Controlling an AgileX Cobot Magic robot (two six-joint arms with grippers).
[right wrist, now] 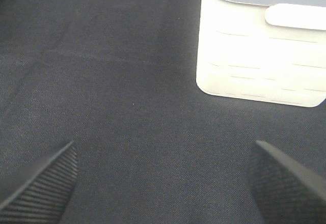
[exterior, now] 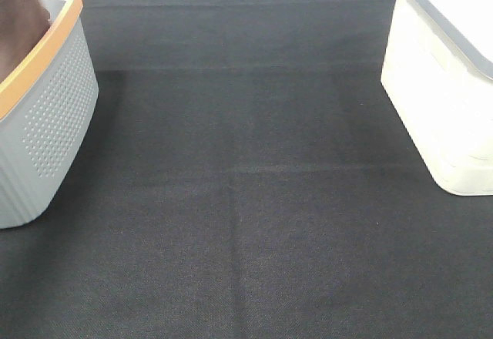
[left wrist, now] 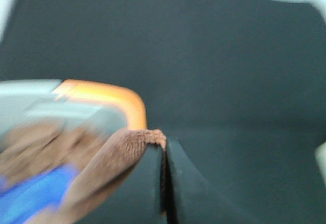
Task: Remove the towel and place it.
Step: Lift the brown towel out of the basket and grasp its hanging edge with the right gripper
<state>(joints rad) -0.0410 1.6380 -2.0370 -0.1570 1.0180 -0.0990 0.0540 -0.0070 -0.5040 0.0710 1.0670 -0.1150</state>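
A brown towel [exterior: 19,23] hangs over the grey basket with an orange rim [exterior: 48,115] at the far left of the exterior high view. In the left wrist view my left gripper [left wrist: 164,183] is shut on a fold of the brown towel [left wrist: 122,150], just above the basket's orange rim [left wrist: 119,99]; something blue [left wrist: 35,196] lies below the towel. My right gripper [right wrist: 163,183] is open and empty above the black cloth, its fingers [right wrist: 41,183] wide apart. Neither gripper shows in the exterior high view.
A white lidded bin [exterior: 447,85] stands at the right edge and also shows in the right wrist view [right wrist: 260,51]. A black cloth [exterior: 246,200] covers the table between basket and bin.
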